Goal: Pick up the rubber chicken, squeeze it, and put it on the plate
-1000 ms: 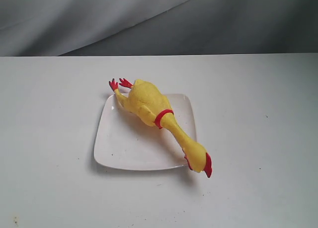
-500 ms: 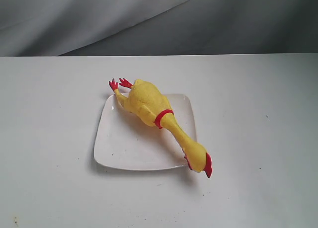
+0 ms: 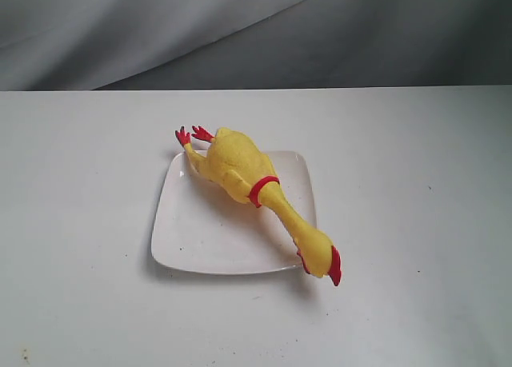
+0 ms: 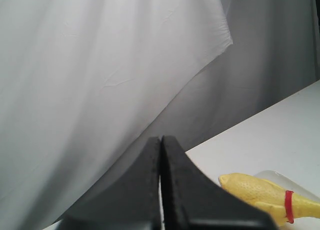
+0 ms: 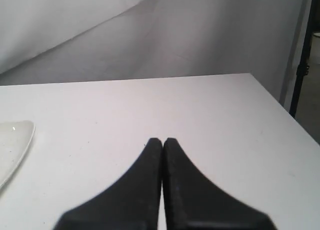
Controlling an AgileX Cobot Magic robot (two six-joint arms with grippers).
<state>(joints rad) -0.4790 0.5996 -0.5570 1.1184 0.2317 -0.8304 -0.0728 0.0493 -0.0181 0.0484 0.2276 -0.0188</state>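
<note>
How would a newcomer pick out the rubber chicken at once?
On the white table, find the white square plate near the middle. The rubber chicken lies diagonally across it, feet past the far left corner, head overhanging the near right corner. It alone is yellow, with red collar, comb and feet.

A white table (image 3: 416,223) stands before draped grey-white cloth (image 3: 160,31) under soft light.

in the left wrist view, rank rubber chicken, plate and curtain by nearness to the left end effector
1. rubber chicken, well below the left end effector, to its right
2. plate, its rim just behind the chicken
3. curtain, backdrop beyond the table
</note>
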